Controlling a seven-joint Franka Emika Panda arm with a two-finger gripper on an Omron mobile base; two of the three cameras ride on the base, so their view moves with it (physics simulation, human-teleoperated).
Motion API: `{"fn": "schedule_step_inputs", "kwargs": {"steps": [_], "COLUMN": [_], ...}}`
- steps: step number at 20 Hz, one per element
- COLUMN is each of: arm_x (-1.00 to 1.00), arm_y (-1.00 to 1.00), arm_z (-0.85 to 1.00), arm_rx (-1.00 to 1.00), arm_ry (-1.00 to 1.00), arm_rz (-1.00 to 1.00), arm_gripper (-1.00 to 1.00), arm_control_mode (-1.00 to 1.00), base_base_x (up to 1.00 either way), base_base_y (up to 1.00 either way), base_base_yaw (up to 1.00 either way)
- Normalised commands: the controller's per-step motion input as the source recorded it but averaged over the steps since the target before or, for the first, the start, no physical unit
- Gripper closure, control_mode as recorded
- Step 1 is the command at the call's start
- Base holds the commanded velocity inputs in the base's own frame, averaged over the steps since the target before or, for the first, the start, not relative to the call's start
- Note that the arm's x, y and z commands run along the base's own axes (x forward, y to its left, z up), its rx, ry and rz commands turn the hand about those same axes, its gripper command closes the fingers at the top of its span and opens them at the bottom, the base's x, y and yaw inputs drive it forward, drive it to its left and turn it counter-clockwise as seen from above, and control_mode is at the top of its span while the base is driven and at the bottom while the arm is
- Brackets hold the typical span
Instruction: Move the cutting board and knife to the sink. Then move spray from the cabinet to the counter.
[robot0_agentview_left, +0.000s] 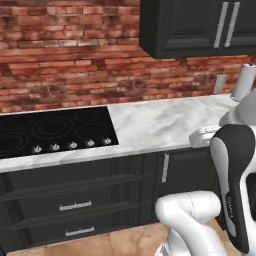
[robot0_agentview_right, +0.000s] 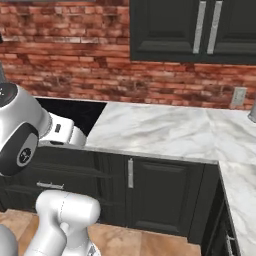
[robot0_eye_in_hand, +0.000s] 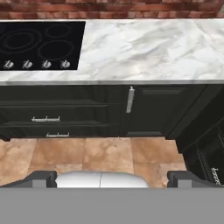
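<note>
gripper (robot0_eye_in_hand: 112, 178) jaws stand spread to their widest, one dark tip at each lower corner of the hand view, a white rounded shape, likely part of the robot's own body, between them with tan floor tile (robot0_eye_in_hand: 105, 153) beyond; it holds nothing and touches nothing; landmark is the black glass cooktop (robot0_agentview_left: 52, 131); counter (robot0_agentview_left: 160, 122) is white marble with grey veins, butting the cooktop's right edge and running on to the right, then turning the corner toward the camera in the right base view; in the hand view the counter sits well above and beyond the jaws, well apart from them, with its front edge and the dark drawers (robot0_eye_in_hand: 57, 111) below the cooktop lying between the two; a dark door with a vertical silver handle (robot0_eye_in_hand: 130, 99) sits just right of those drawers, under the counter; panelled double-door cabinet (robot0_agentview_left: 200, 25) with long silver handles hangs on the brick wall (robot0_agentview_left: 65, 55) up and to the right of the cooktop, doors closed; wall outlet (robot0_agentview_right: 238, 97) on the brick further right, just above the counter; a pale cylinder (robot0_agentview_left: 244, 82) stands on the counter far right of the cooktop, partly behind the arm, can't tell what it is
</note>
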Motion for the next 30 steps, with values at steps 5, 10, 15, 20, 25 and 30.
{"fn": "schedule_step_inputs", "kwargs": {"steps": [5, 10, 15, 20, 25, 30], "arm_x": [0.0, 0.0, 0.0, 0.0, 0.0, 0.0], "arm_y": [0.0, 0.0, 0.0, 0.0, 0.0, 0.0], "arm_z": [0.0, 0.0, 0.0, 0.0, 0.0, 0.0], "arm_rx": [0.0, 0.0, 0.0, 0.0, 0.0, 0.0], "arm_ry": [0.0, 0.0, 0.0, 0.0, 0.0, 0.0], "arm_rz": [0.0, 0.0, 0.0, 0.0, 0.0, 0.0], "arm_gripper": [-1.0, -1.0, -1.0, -1.0, -1.0, -1.0], "arm_control_mode": [1.0, 1.0, 1.0, 1.0, 1.0, 1.0], "base_base_x": [0.64, -0.03, -0.07, -0.04, 0.0, 0.04], "base_base_y": [0.68, 1.0, 1.0, 1.0, 1.0, 1.0], "base_base_yaw": [0.0, 0.0, 0.0, 0.0, 0.0, 0.03]}}
